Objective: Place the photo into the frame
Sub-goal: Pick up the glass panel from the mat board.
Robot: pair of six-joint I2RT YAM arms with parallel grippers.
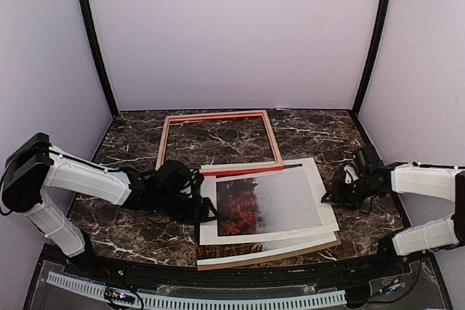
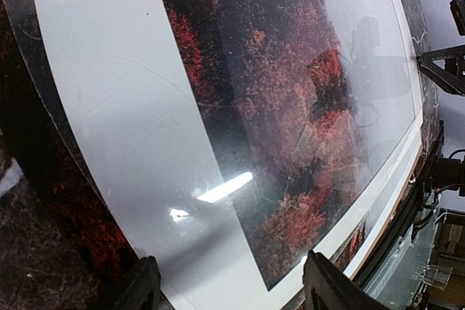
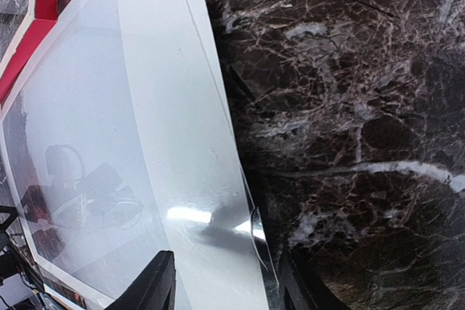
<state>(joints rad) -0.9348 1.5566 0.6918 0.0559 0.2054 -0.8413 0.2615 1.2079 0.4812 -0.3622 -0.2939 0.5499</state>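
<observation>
Frame (image 1: 216, 116): left empty. Photo (image 1: 265, 203): stacked outside it, uninserted. Left gripper (image 2: 232, 290), right gripper (image 3: 225, 284): fingers held apart, nothing grasped.

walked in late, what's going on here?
The frame lies empty on the table. In front of it the photo sits under a white mat and a clear sheet. The left fingers are open at that pile's left edge, the right fingers open at its right edge. The photo is not in the frame yet.
</observation>
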